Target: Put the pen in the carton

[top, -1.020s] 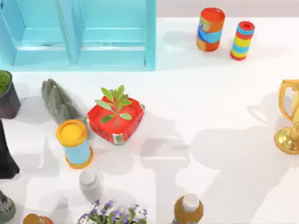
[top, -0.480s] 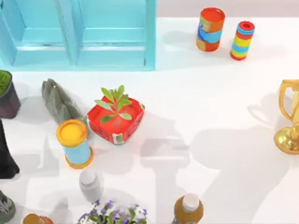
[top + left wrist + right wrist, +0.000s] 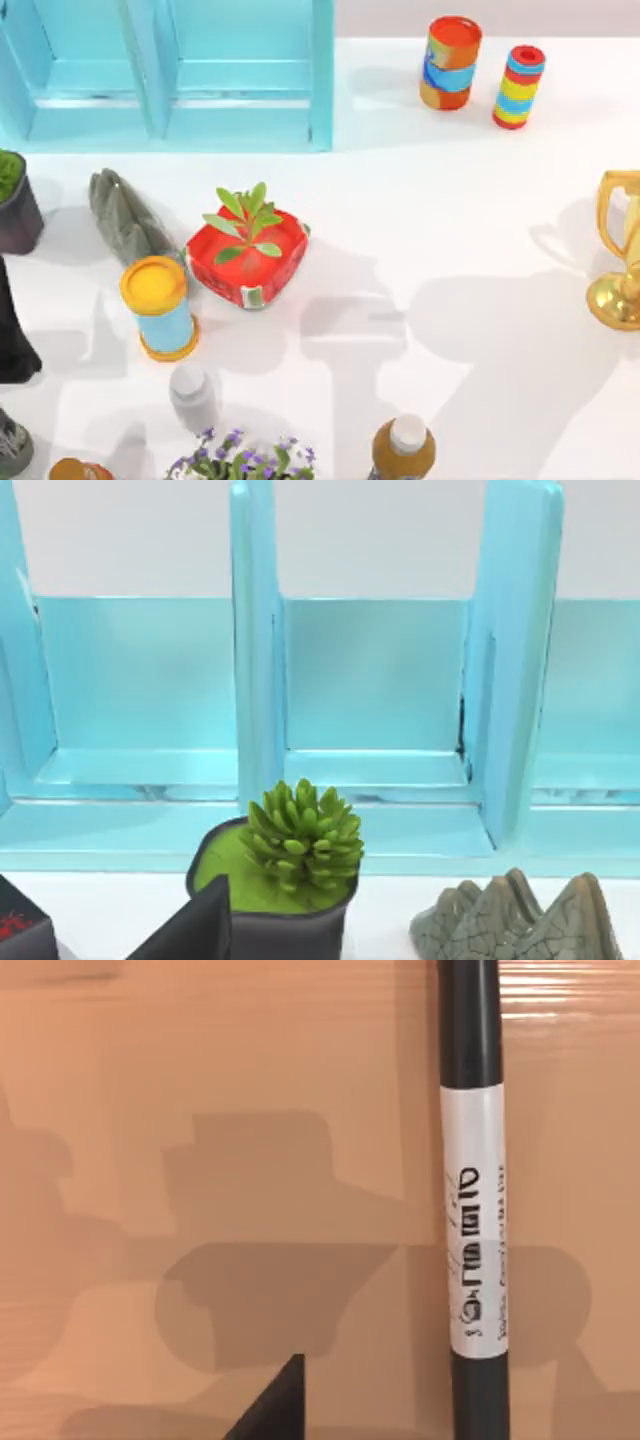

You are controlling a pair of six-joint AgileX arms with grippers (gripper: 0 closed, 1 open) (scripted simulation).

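Nothing has shifted on my top view since a second ago; every object sits where it was. I take the red planter (image 3: 247, 256) with its leafy sprig as my landmark. Far left of it, at the bench (image 3: 460, 230) edge, stands a dark pot (image 3: 18, 210) of green succulent, which my left wrist camera sees close up (image 3: 285, 875) before the turquoise rack (image 3: 375, 680). Just left of the planter lies a grey-green rock (image 3: 125, 218), and in front of that a yellow-lidded blue can (image 3: 160, 308). Behind the planter the rack (image 3: 170, 75) lines the back. Far behind and right stand an orange can (image 3: 450, 62) and a striped one (image 3: 518, 86); far right, a gold trophy (image 3: 620, 250). My right wrist camera shows the pen (image 3: 473, 1200) lying on a glossy brown surface. I cannot tell either gripper's opening.
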